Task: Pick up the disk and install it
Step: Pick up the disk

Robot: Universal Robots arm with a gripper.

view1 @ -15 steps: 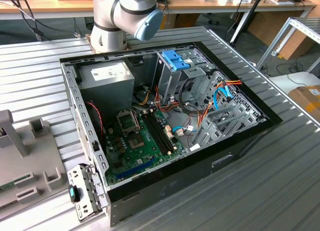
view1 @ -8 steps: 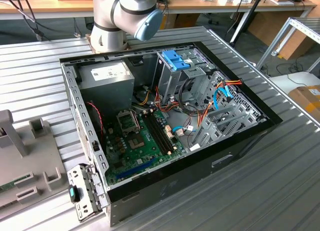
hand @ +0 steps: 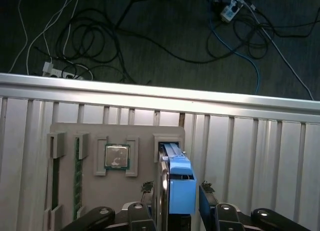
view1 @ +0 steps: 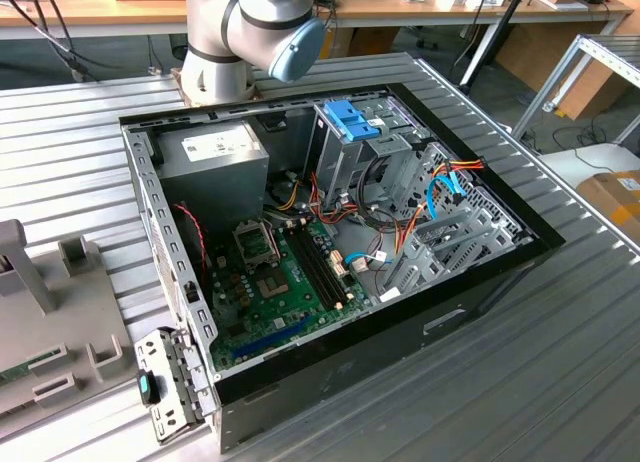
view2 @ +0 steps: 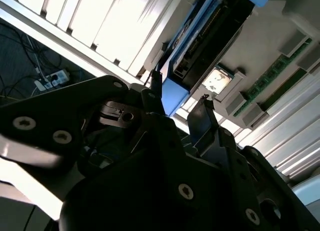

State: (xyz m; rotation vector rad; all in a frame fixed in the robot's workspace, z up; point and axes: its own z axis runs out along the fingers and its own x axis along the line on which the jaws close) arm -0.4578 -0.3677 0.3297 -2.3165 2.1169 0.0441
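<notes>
Spread apart is how the gripper (hand: 176, 187) is found in the first wrist view, with its fingers (hand: 148, 188) set to either side of the disk (hand: 181, 196). Whether they touch it cannot be told. The disk is stood on edge in a slot of the grey holder (hand: 90, 136), with a blue end tab turned towards the camera. Two green memory sticks (hand: 77, 176) are held in narrow slots of the same holder. A processor chip (hand: 116, 156) is seated in a square recess between them and the disk. The holder is laid on the ribbed metal table (hand: 260, 156), beyond whose edge loose cables (hand: 150, 46) are strewn on a dark floor.

At the exterior view's left, the grey holder is seen at the table's edge, and a small metal bracket (view1: 165, 387) is laid near the corner of the open computer case (view1: 480, 302). Inside the case a power supply (view1: 215, 157) and a green motherboard (view1: 280, 282) are seen. Further to the exterior view's right, a silver drive cage (view1: 340, 162) is topped by a blue clip (view1: 352, 120), and orange and blue wires (view1: 445, 187) are seen beyond it. The arm (view1: 245, 22) is mounted behind the case.
</notes>
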